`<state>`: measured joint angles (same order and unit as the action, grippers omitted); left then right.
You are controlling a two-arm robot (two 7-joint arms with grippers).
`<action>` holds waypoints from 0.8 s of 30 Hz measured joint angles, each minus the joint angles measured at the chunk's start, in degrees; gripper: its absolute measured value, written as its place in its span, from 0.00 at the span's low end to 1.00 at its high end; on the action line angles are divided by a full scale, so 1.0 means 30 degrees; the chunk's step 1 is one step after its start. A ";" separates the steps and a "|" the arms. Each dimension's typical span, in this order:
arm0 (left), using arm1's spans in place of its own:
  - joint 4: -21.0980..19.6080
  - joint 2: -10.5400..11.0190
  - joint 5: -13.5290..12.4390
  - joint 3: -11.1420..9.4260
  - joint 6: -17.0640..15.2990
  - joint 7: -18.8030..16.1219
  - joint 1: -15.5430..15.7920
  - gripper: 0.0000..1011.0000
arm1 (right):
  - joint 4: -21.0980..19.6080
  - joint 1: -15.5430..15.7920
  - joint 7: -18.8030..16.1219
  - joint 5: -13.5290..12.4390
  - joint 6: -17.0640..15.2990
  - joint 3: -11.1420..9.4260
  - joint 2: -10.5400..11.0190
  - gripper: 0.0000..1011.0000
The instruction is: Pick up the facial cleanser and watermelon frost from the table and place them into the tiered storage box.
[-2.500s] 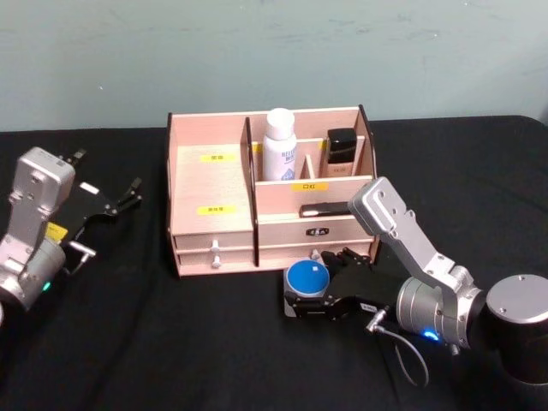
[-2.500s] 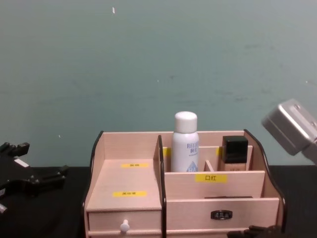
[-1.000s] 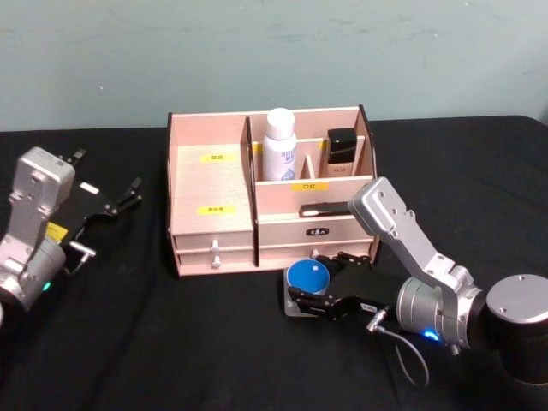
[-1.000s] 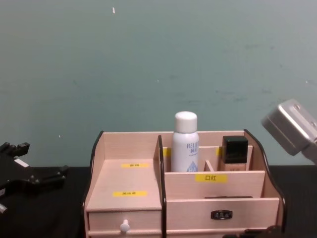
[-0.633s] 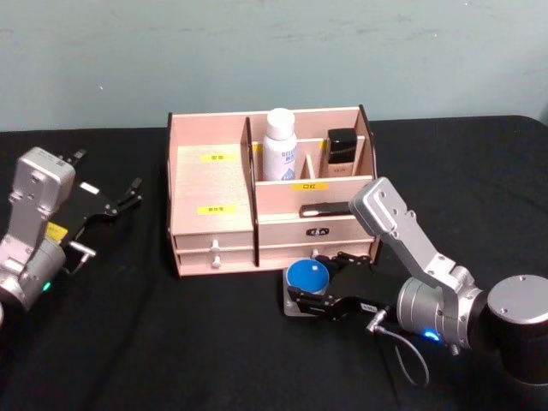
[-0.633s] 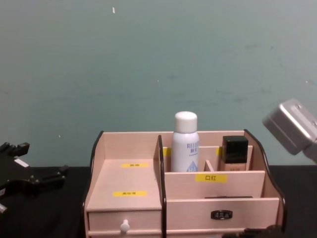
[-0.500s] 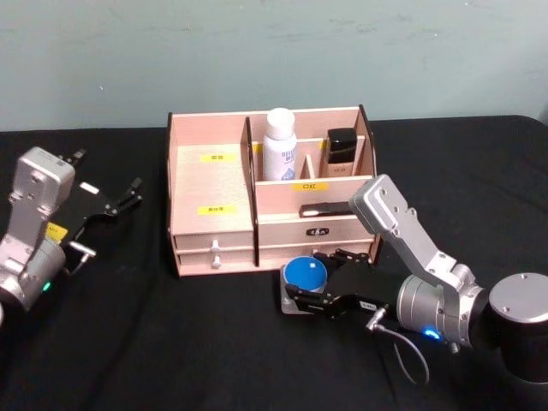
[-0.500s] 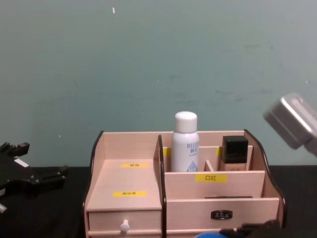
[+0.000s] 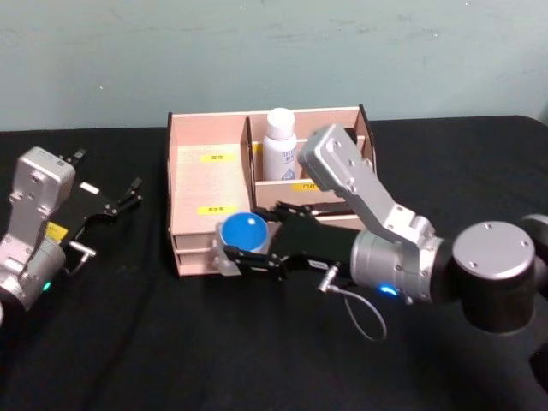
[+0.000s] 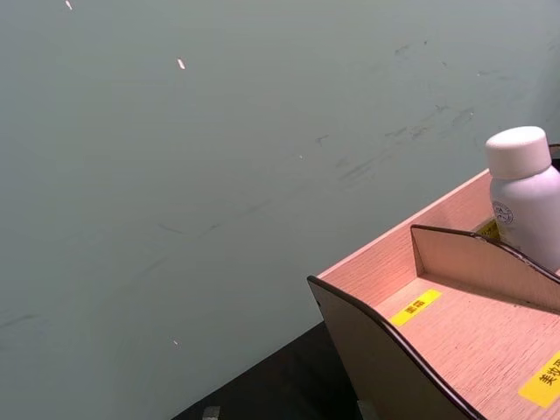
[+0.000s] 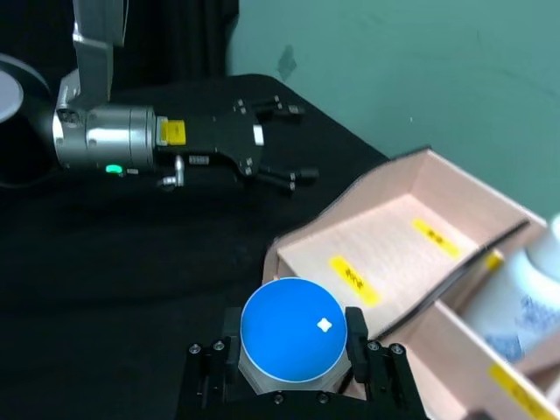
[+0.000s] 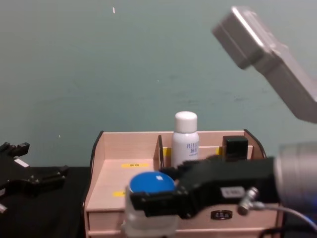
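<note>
Head view: right claw [image 9: 242, 250] pinches blue-lidded jar [image 9: 242, 233] by its sides, held above tabletop at box [image 9: 210, 184] front-left. I judge jar rigid, light, slick; keep side grip. Left claw [image 9: 116, 203] spread, parked.

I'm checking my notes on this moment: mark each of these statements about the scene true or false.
1. The right gripper is shut on the blue-lidded jar. True.
2. The jar rests on the table. False: it is held off the table, in front of the tiered storage box.
3. A white bottle stands in the box. True.
4. The left gripper holds the bottle. False: it is open and parked at the table's left.
</note>
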<state>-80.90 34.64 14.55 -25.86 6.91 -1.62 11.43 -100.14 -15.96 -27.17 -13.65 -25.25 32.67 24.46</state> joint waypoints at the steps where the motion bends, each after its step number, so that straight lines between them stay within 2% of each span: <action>1: 0.0000 0.0000 0.0000 0.0000 0.0000 0.0000 -0.0001 1.00 | 0.0110 -0.0149 -0.0014 0.0020 0.0020 0.0072 -0.0095 0.70; 9: 0.0000 0.0000 0.0000 0.0000 0.0000 0.0000 0.0000 1.00 | 0.1858 -0.1724 -0.0125 0.0157 0.0302 0.0554 -0.1142 0.70; 24: 0.0000 0.0000 0.0000 0.0000 0.0000 0.0000 0.0000 1.00 | 0.4946 -0.3792 -0.0129 0.0126 0.1341 0.0730 -0.2547 0.70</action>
<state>-80.90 34.65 14.55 -25.86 6.91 -1.62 11.43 -85.31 -27.34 -27.56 -13.27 -21.23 34.86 16.82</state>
